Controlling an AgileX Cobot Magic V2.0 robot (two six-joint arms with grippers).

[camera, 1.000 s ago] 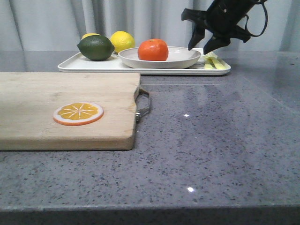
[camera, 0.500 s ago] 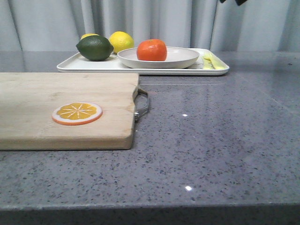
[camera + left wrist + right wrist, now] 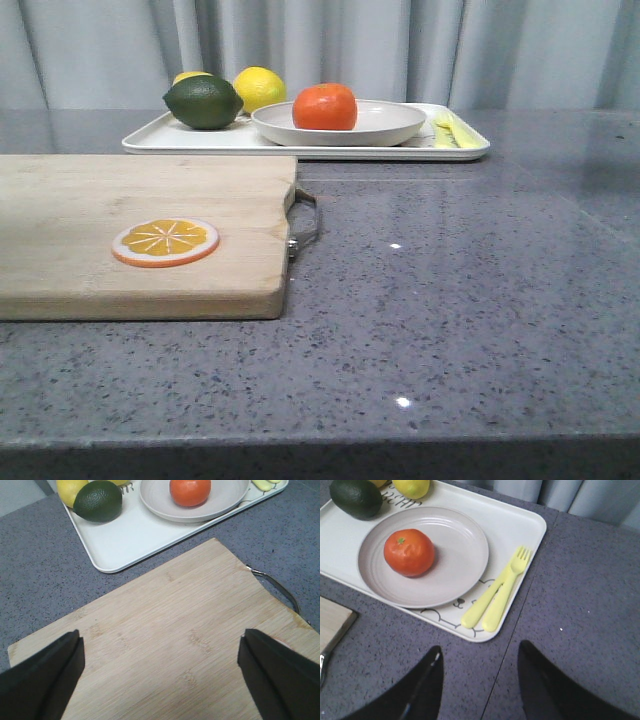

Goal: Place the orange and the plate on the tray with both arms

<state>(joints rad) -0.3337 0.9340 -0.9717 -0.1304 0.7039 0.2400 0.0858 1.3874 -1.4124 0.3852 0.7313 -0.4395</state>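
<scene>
The orange is seen resting inside the plate, off-centre toward the lime, and the plate is set on the tray at the far side of the worktop. Beside the plate, on the tray's end away from the lime, a yellow fork and a second yellow utensil are laid side by side, touching the plate's rim or nearly so. At the tray's other end the lime is placed just beside the plate, with two lemons behind it. A bear drawing is partly shown on the tray floor near the plate's edge.

A board with a metal handle is positioned near the tray on the robot's side, and an orange slice is laid flat on it.

The left claw is held above the board, its fingers spread wide apart and nothing between them. The right claw is held over bare worktop just beside the tray's fork corner, likewise parted and empty.
</scene>
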